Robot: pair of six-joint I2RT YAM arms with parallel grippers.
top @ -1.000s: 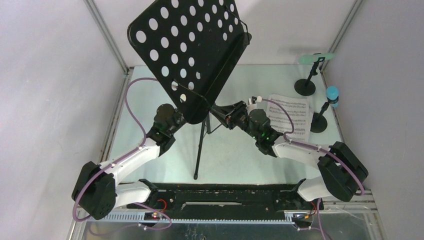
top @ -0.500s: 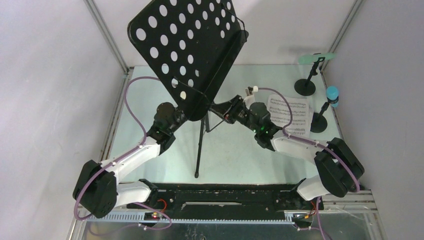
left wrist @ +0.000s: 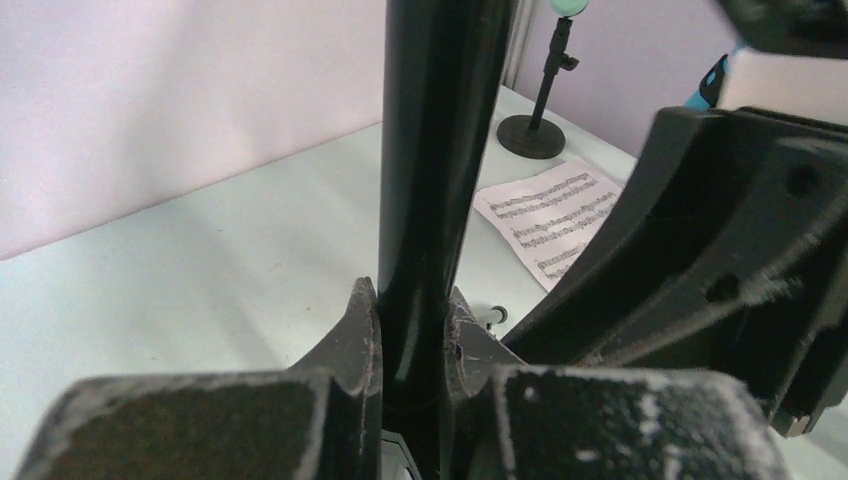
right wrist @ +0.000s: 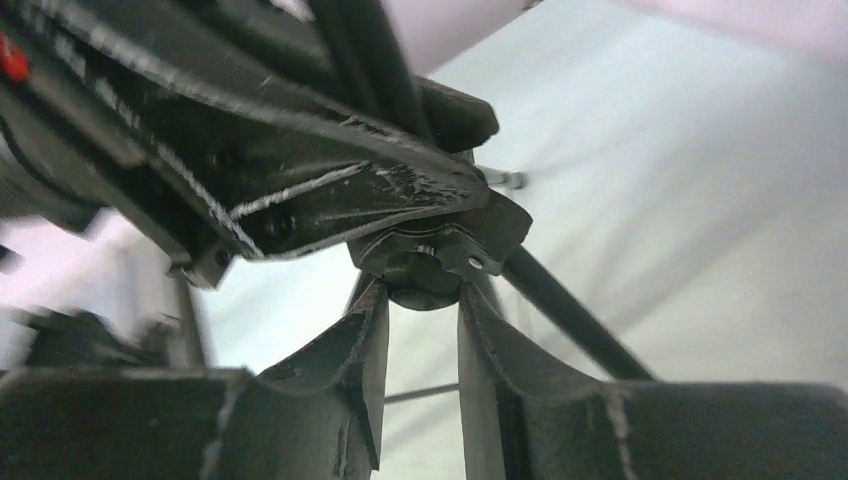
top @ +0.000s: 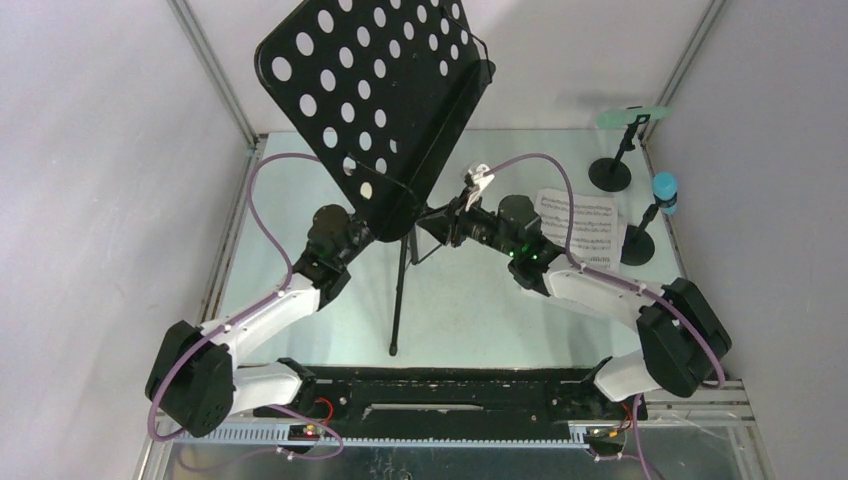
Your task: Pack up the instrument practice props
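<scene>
Left wrist, left tool clamps rack pole, sheet-music notation unreadable

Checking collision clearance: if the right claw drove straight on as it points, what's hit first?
The black knob on the music rack's tripod hub; it sits held between the right claw's fingertips. Past it probably the left claw on the post, though depth is unclear.

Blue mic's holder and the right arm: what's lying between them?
The sheet music lies flat there; the top view shows it.
</scene>
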